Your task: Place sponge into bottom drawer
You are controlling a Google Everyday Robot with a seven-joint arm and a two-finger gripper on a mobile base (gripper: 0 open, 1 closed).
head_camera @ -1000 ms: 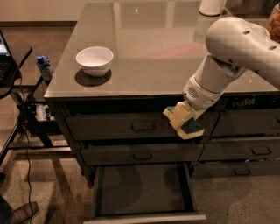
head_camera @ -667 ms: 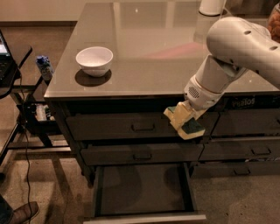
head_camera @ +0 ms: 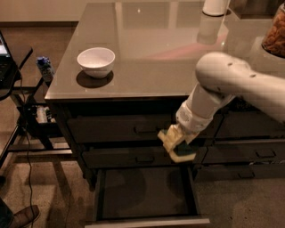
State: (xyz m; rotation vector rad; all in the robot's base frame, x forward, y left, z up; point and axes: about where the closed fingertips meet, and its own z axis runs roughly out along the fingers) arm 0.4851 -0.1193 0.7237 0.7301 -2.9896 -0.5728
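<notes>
My gripper hangs from the white arm in front of the left column's middle drawer, just above the rear right corner of the open bottom drawer. It is shut on the sponge, a small yellow block with a dark green face that shows between the pale fingers. The bottom drawer is pulled out, with a flat dark empty interior and a pale front edge. The two drawers above it are closed.
A white bowl sits on the grey countertop at the left. A white cylinder and a snack jar stand at the back right. The right-column drawers are closed. A black stand with cables stands left of the cabinet.
My gripper has moved down and a little left with the sponge, from beside the top drawer to the level of the middle drawer, closer to the open bottom drawer.
</notes>
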